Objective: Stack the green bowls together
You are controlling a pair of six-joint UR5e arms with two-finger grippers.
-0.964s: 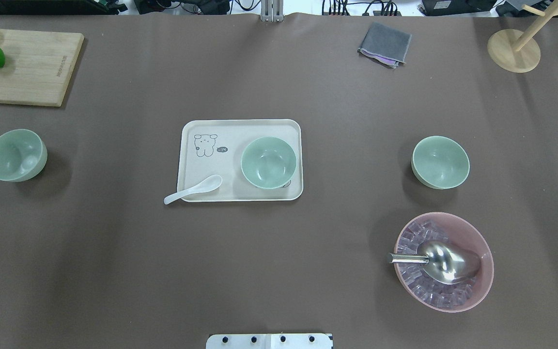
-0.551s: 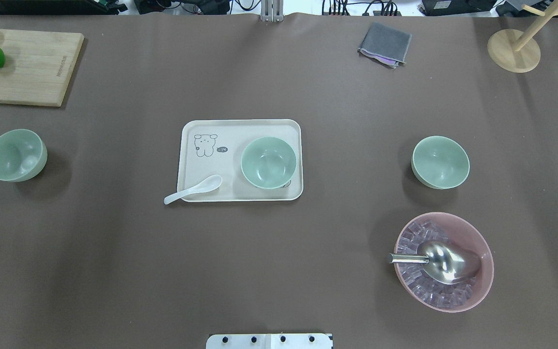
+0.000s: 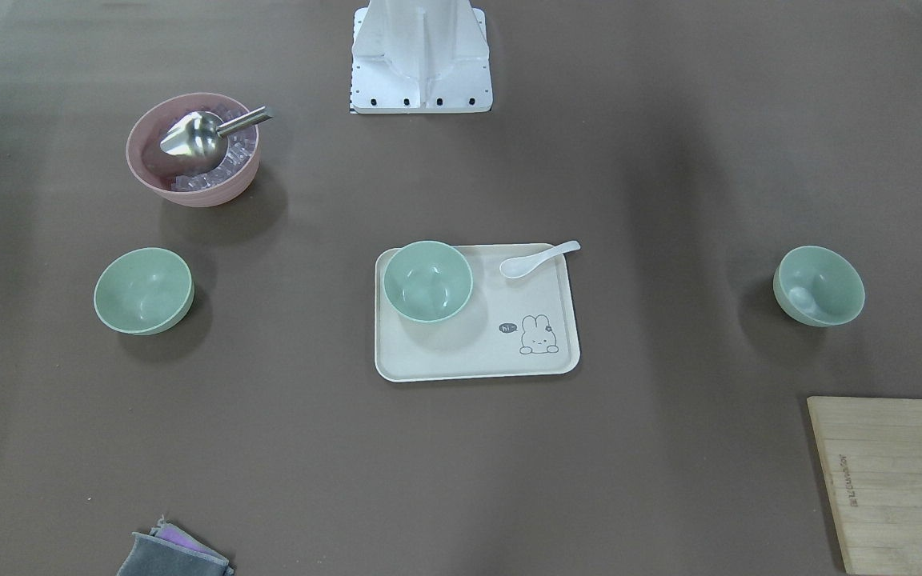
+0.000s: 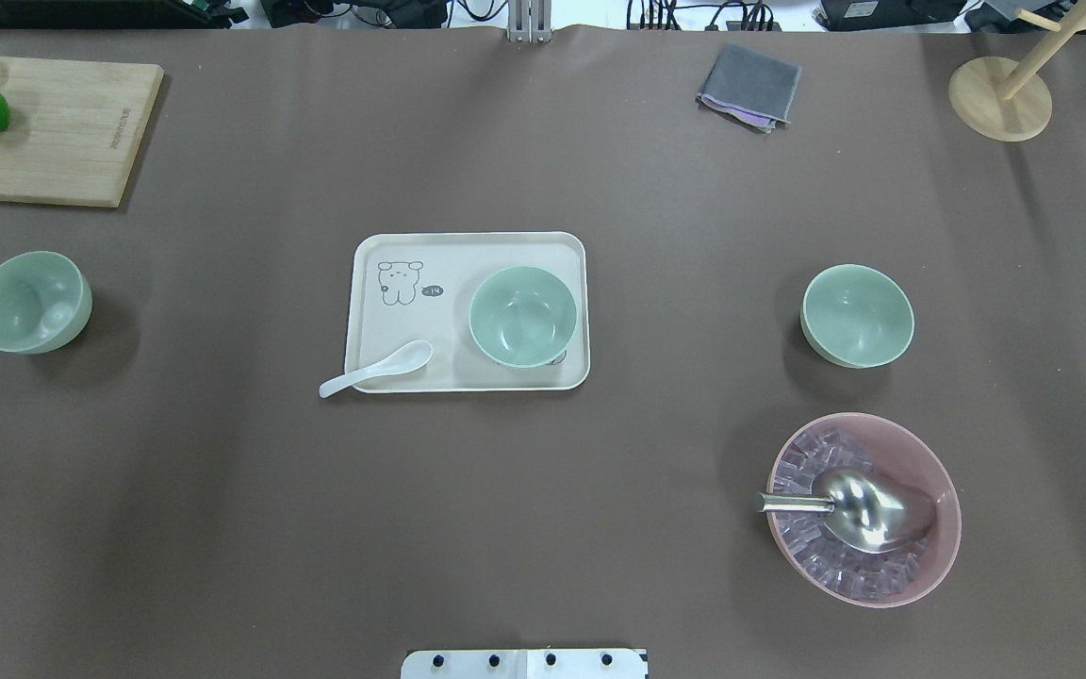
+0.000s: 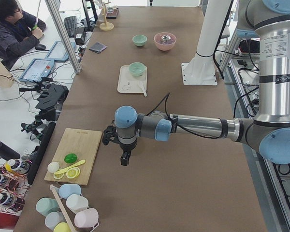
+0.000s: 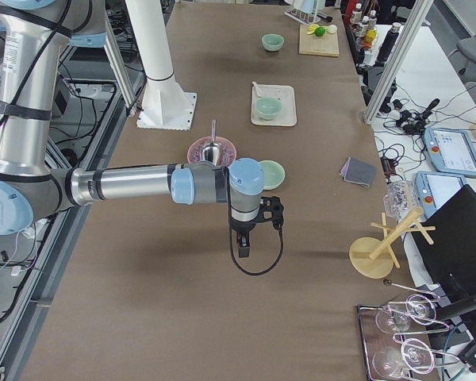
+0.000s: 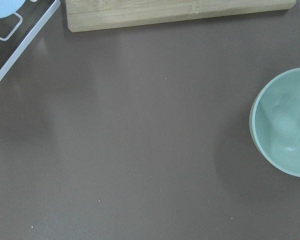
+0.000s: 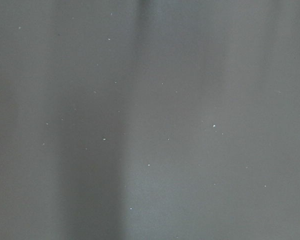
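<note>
Partly, green bowl [image 7: 285,125] cropped, cutting board [image 7: 175,10] clipped

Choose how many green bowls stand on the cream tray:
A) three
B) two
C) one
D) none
C: only one green bowl stands on the tray. The left-hand bowl and the right-hand bowl stand far apart from it on the brown table.
</note>
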